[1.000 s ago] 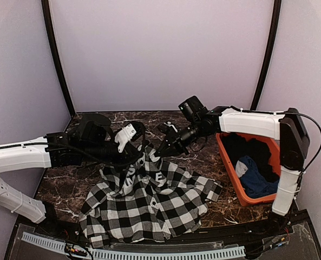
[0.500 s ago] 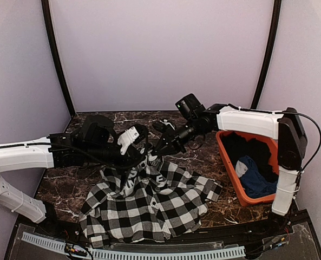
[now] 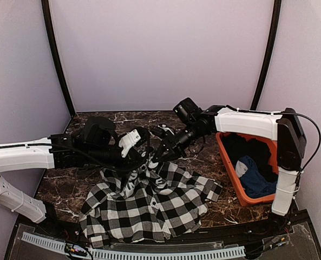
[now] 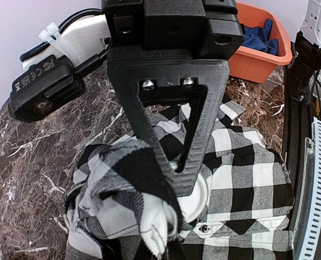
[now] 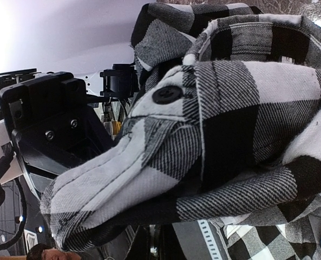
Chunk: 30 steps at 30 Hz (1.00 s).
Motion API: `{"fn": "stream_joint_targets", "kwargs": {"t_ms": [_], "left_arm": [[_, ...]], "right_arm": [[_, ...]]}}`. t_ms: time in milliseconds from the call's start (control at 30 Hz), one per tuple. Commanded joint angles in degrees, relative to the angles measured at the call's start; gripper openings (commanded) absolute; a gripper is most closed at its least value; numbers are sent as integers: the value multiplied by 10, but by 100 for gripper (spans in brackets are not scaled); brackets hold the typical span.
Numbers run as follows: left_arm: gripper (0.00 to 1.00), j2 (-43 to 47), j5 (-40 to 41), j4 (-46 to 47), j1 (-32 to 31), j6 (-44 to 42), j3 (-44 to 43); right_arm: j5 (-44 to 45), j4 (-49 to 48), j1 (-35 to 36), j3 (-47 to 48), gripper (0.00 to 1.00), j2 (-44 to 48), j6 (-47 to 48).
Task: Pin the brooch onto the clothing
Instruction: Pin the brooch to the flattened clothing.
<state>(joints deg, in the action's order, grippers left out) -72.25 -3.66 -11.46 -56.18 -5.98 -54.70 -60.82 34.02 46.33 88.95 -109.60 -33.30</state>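
Observation:
The clothing [image 3: 149,203], a black-and-white checked shirt, lies spread on the marble table, with one fold lifted at its far edge. Both grippers meet at that raised fold. My left gripper [image 3: 140,157] is shut, and a white round disc, the brooch [image 4: 197,199], sits at its fingertips [image 4: 176,181] against the bunched fabric [image 4: 122,189]. From the right, my right gripper [image 3: 159,155] is shut on the shirt. In its wrist view the fabric [image 5: 230,108] drapes over the jaws [image 5: 163,238] and partly hides them, and a black button [image 5: 167,94] shows.
An orange basket [image 3: 229,173] stands at the right with dark clothes and a blue garment [image 3: 255,181] inside. The basket also shows at the top right of the left wrist view [image 4: 252,54]. A cable strip [image 3: 149,253] runs along the near edge.
My right gripper has moved slightly. The left gripper has hardly moved. The raised shirt fold is now bunched tighter between them.

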Motion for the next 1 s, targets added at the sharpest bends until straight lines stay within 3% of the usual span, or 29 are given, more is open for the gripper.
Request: {"fn": "stream_joint_targets", "kwargs": {"t_ms": [0,667,833,967], "left_arm": [[1,-2,6,6,-2,-3,-8],[2,0,24,0,-2,7,-7],[32,4,-63,15,-2,14,-2],[44,-2,-114,12,-2,11,-2]], "right_arm": [[-19,19,20,1,0,12,29],[-42,41,57,5,0,31,117],[-34,36,56,-1,0,25,162],[-26,33,56,6,0,20,183]]}}
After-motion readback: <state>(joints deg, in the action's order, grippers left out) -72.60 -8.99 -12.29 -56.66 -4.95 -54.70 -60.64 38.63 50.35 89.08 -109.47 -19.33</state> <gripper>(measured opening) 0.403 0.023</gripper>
